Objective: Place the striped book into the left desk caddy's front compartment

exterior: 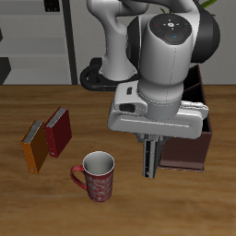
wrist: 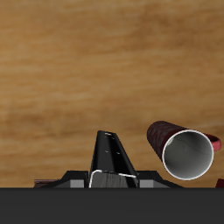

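- On the wooden table [exterior: 28, 106], toward its front: an orange book [exterior: 34, 147] standing upright, with the red book [exterior: 58, 131] just beside it and a little farther back. The two touch.
- Next along, nearer the front edge: a mug [exterior: 96, 175], red patterned outside, pale grey inside, handle pointing toward the books. Upright, apart from both books.
- Beside the mug, above the table: the gripper [exterior: 152, 159] hangs from the arm's big white wrist, pointing down. A thin dark book [exterior: 153, 157] with fine pale stripes stands on edge between the fingers, clamped there, clear of the table.
- Wrist view: book [wrist: 108, 154] seen edge-on, dark with a pale rim, running out from the gripper body over bare wood. Mug [wrist: 187, 151] close beside it, mouth open toward the camera. Not touching.
- Past the gripper, farther back: the reddish-brown caddy [exterior: 195, 138], open-topped, partly hidden by the wrist. Its compartments can be partly made out. Book is near its front wall, outside it.
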Robot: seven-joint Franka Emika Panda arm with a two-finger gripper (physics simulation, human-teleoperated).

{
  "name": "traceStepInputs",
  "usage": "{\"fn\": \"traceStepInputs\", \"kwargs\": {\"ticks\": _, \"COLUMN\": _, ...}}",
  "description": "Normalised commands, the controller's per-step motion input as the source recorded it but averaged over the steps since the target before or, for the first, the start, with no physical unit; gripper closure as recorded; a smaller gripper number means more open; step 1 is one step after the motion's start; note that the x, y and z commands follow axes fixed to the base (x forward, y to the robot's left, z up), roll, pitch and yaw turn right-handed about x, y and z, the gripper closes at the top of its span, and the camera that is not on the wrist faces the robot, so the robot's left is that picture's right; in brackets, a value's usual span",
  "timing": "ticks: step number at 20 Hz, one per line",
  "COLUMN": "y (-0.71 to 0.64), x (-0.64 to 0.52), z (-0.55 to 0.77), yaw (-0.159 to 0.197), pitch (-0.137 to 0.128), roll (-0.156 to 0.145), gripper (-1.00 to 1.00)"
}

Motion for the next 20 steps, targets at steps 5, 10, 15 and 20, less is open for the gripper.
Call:
{"fn": "traceStepInputs", "kwargs": {"ticks": 5, "y": -0.02, "x": -0.35, "z": 0.34, "yaw": 0.064, "pitch": -0.074, "roll": 0.02, "gripper": 1.0}}
{"fn": "traceStepInputs", "kwargs": {"ticks": 10, "y": -0.18, "x": -0.4, "z": 0.26, "yaw": 0.052, "pitch": -0.06, "roll": -0.001, "gripper": 1.0}}
{"fn": "traceStepInputs", "kwargs": {"ticks": 15, "y": -0.2, "x": -0.27, "z": 0.12, "yaw": 0.018, "pitch": -0.02, "roll": -0.025, "gripper": 1.0}}
{"fn": "traceStepInputs", "kwargs": {"ticks": 20, "y": -0.11, "x": -0.16, "z": 0.06, "yaw": -0.011, "pitch": 0.003, "roll": -0.01, "gripper": 1.0}}
